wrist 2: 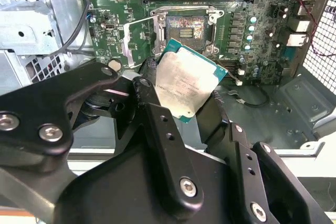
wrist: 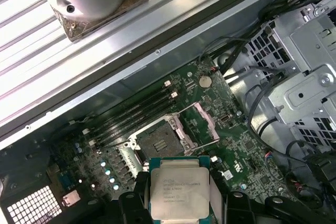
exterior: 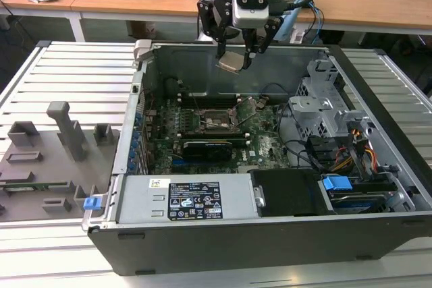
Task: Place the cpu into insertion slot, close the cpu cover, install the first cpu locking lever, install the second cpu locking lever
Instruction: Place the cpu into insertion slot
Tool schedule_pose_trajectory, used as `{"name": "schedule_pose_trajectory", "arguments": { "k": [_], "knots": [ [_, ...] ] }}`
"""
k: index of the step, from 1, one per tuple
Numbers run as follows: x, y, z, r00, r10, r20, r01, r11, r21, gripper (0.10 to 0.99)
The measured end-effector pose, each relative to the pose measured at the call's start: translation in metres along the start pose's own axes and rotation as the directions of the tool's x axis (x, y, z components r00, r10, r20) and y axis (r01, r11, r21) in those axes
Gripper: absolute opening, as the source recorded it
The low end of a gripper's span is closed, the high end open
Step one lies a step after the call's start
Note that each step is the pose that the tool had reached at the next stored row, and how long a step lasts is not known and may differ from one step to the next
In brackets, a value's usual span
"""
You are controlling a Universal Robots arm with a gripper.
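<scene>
My gripper (exterior: 234,63) is clamped on the cpu (wrist: 179,186), tilted above the open computer case (exterior: 202,247); in the exterior view the uncovered cpu socket (exterior: 219,119) lies at six o'clock from it

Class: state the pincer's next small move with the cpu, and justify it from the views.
Probably lower the cpu toward the socket: the pincer holds it tilted above the case, the socket sits bare below, and the cpu cover stands open.
</scene>
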State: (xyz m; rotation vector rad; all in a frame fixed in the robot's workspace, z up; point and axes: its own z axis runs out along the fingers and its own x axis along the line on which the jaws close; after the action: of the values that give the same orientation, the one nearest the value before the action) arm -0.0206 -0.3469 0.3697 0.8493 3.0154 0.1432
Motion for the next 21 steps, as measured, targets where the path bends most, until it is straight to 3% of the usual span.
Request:
{"name": "schedule_pose_trajectory", "arguments": {
  "k": [21],
  "knots": [
    [0.0000,0.0000,0.0000,0.9950,0.100,0.0088,-0.100,0.9950,-0.002,0.541]
  ]
}}
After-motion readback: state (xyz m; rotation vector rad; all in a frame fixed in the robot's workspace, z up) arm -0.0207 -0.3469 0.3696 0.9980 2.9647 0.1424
